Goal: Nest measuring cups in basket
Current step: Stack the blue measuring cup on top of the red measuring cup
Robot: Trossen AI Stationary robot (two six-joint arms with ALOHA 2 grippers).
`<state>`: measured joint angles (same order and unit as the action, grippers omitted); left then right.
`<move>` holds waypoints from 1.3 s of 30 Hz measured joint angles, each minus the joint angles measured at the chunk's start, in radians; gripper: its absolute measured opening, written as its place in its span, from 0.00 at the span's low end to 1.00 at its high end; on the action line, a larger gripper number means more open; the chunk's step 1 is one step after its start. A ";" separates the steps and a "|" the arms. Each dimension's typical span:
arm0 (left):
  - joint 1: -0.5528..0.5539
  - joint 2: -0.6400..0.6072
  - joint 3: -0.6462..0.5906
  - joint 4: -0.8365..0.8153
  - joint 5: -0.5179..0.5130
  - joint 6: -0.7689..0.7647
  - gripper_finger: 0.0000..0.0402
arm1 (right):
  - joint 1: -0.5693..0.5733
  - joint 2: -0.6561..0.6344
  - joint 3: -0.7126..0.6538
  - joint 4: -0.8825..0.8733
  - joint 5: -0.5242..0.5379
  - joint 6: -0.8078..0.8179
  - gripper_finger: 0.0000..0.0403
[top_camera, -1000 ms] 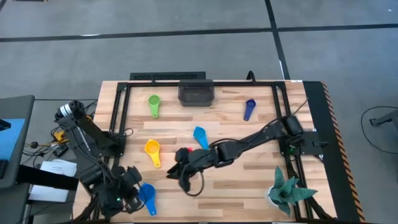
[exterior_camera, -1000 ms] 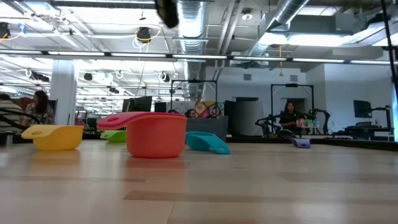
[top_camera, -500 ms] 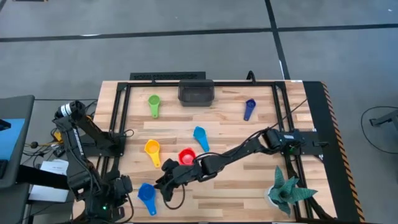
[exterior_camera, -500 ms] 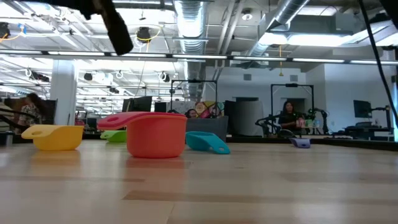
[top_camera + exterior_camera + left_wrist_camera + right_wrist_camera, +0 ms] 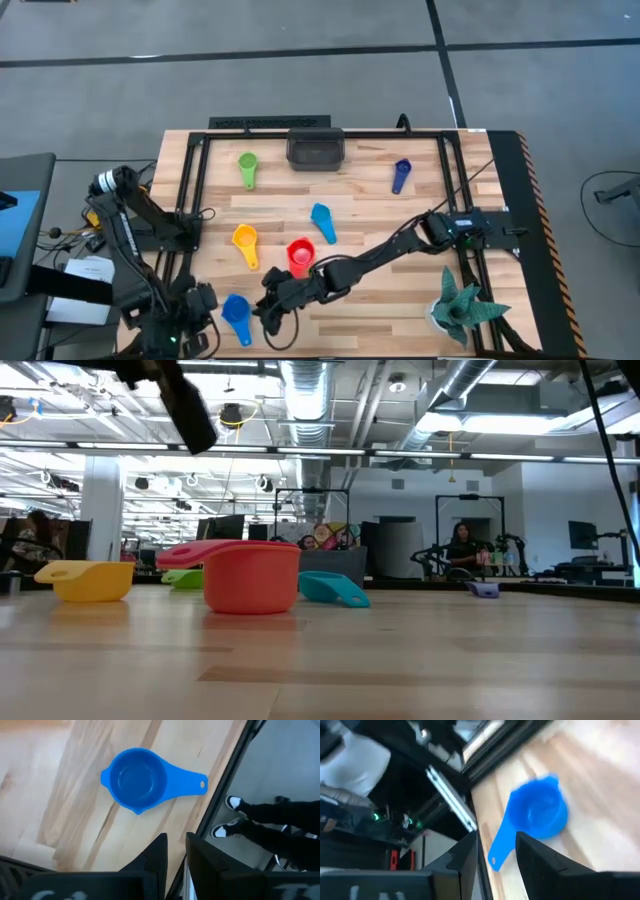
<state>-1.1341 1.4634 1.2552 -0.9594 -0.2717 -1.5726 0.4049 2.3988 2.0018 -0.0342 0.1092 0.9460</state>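
Observation:
The royal blue cup (image 5: 236, 315) lies open side up near the table's near left corner, its handle toward the near edge. My right gripper (image 5: 263, 307) hovers just right of it, fingers open; the cup (image 5: 540, 815) shows ahead of them. My left gripper (image 5: 201, 312) waits left of the same cup (image 5: 135, 780), fingers a narrow gap apart. The red cup (image 5: 299, 253), yellow cup (image 5: 245, 243), light blue cup (image 5: 322, 220), green cup (image 5: 247, 168) and dark blue cup (image 5: 401, 175) lie apart on the table. The basket (image 5: 315, 148) stands at the far edge. No orange cup shows.
A teal spiky plant (image 5: 460, 305) stands at the near right corner. A black frame (image 5: 195, 180) borders the table's left, far and right sides. In the low view the red cup (image 5: 250, 575) sits open side up, with the yellow cup (image 5: 88, 580) left of it.
My right gripper has moved from beside the red cup toward the near left, ending next to the royal blue cup. The red cup, which it had partly hidden from above, now shows nearly whole and stays in place. My left gripper has drawn slightly away from the blue cup.

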 joint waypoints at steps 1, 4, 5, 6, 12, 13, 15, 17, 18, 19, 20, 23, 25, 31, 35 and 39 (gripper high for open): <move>0.002 0.015 0.000 0.017 0.013 0.002 0.14 | 0.004 0.006 -0.002 -0.015 -0.006 0.001 0.40; 0.009 0.073 0.000 0.079 0.075 0.018 0.14 | 0.019 0.023 -0.003 0.008 -0.011 0.029 0.40; 0.011 0.091 0.000 0.093 0.100 0.017 0.14 | 0.024 0.026 0.000 0.028 -0.013 0.034 0.40; 0.011 0.108 0.000 0.111 0.121 0.014 0.14 | 0.028 0.027 0.000 0.023 -0.013 0.039 0.41; 0.011 0.193 0.000 0.252 0.171 -0.024 0.14 | 0.049 0.064 -0.004 0.034 -0.036 0.080 0.43; 0.011 0.203 0.000 0.269 0.171 -0.027 0.14 | 0.051 0.066 -0.005 0.044 -0.035 0.088 0.44; 0.011 0.219 0.000 0.289 0.171 -0.029 0.14 | 0.053 0.072 0.000 0.073 -0.032 0.101 0.45; 0.011 0.228 0.000 0.298 0.166 -0.036 0.14 | 0.056 0.078 -0.001 0.077 -0.032 0.108 0.47; 0.011 0.232 0.000 0.297 0.157 -0.037 0.14 | 0.058 0.080 -0.002 0.075 -0.026 0.116 0.48; 0.014 0.236 0.000 0.294 0.154 -0.038 0.14 | 0.060 0.080 -0.003 0.068 -0.016 0.120 0.49; 0.016 0.241 0.000 0.292 0.151 -0.038 0.14 | 0.061 0.080 -0.003 0.067 -0.004 0.120 0.49; 0.020 0.242 0.000 0.270 0.143 -0.039 0.14 | 0.061 0.078 -0.003 0.067 0.020 0.126 0.52; 0.030 0.242 0.000 0.259 0.144 -0.037 0.14 | 0.061 0.078 -0.003 0.061 0.024 0.132 0.53; 0.040 0.242 0.000 0.247 0.143 -0.015 0.14 | 0.058 0.078 -0.003 0.042 0.069 0.133 0.57; 0.046 0.242 0.000 0.229 0.155 0.021 0.14 | 0.058 0.078 -0.003 0.038 0.091 0.137 0.59; 0.048 0.242 0.000 0.222 0.158 0.041 0.14 | 0.050 0.078 -0.003 0.042 0.104 0.129 0.60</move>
<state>-1.0863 1.7054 1.2549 -0.7375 -0.1136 -1.5317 0.4547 2.4771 1.9991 0.0078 0.2135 1.0749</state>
